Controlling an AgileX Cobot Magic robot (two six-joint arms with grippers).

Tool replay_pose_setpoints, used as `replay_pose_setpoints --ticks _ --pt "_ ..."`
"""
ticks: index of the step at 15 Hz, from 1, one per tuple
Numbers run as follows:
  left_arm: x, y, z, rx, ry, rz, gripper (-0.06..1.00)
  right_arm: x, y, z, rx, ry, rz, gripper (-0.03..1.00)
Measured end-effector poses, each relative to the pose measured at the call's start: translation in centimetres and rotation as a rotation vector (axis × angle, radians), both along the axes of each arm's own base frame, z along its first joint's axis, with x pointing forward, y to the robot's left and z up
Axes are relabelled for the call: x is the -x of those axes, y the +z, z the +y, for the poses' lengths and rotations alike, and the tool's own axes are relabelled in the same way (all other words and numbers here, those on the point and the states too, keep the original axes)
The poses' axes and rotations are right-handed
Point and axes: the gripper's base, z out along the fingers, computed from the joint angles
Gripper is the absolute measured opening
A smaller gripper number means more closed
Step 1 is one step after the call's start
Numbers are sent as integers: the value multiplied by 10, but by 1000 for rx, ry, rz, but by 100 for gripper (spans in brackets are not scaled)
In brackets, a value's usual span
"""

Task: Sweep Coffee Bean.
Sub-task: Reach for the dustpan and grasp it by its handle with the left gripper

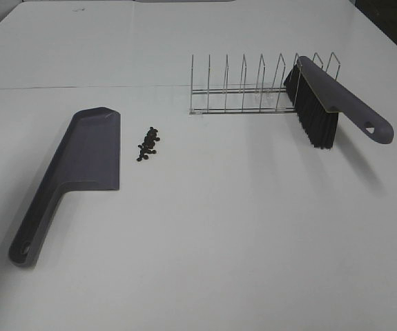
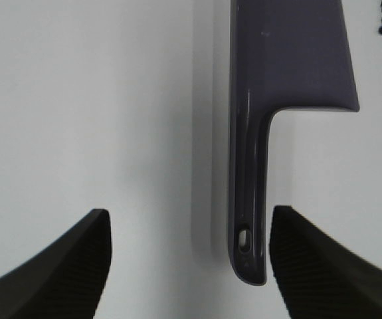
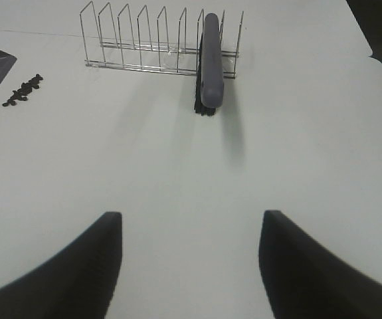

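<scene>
White tabletop (image 1: 253, 227) fills every view, with a darker floor showing only at the far corners. On it the coffee beans (image 1: 148, 143) lie in a small, tight, slightly elongated cluster, left of centre in the high view. They sit just beside the wide blade of a grey-purple dustpan (image 1: 81, 165) but do not touch it. The dustpan lies flat, its blade toward the far side and its handle running back toward the near left edge.

Well apart on the right stands a wire rack (image 1: 239, 86) of thin upright loops. A hand brush (image 1: 322, 96) is lodged in its right end, black bristles down, and its grey handle sticks out toward the near right.

Only a dark sliver of the left gripper shows in the high view, at its left edge. The left gripper (image 2: 189, 219) points straight down over the dustpan's handle. Its jaws are spread wide and grip nothing, and the handle's holed end lies between the fingers, close to one of them. The right gripper (image 3: 191, 218) is angled forward along the table, facing the rack and brush from well back. Its jaws also stand wide apart, with only bare table between them.
</scene>
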Motion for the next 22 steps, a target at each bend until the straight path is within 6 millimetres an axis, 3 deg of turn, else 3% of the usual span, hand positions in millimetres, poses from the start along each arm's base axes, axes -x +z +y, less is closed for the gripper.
replay_pose_setpoints --ticks 4,5,9,13,17,22 --pt "-24 -35 -32 -7 -86 127 68 0 0 0 0 0 0 50" --pt "-30 -54 -42 -13 -69 189 72 0 0 0 0 0 0 50" --pt "-35 -82 -43 -43 -24 271 73 0 0 0 0 0 0 50" --pt "-36 -99 -61 -70 -59 280 73 0 0 0 0 0 0 50" --pt "-38 -109 -65 -85 -58 284 73 0 0 0 0 0 0 50" --pt "-39 -141 -77 -102 -75 318 71 0 0 0 0 0 0 50"
